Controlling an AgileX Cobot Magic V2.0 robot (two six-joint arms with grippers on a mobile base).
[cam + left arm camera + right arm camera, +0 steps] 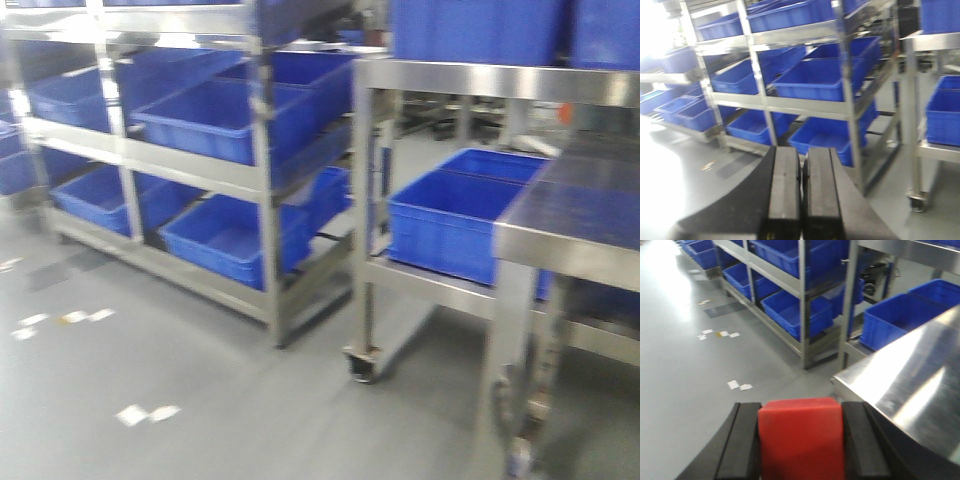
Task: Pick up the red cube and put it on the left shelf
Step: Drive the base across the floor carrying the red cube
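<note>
Risk lay in the carry: the right gripper (801, 445) was clamped on the red cube (801, 437), poised beside the steel surface (920, 375), while the left gripper (801, 195) was pinched shut, empty. A jolt, or clipping a post of the left shelf (262, 220), might knock it loose.

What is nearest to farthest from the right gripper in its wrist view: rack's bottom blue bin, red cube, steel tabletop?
1. red cube, held in the right gripper.
2. steel tabletop, just right.
3. blue bin, ahead on the rack.
</note>
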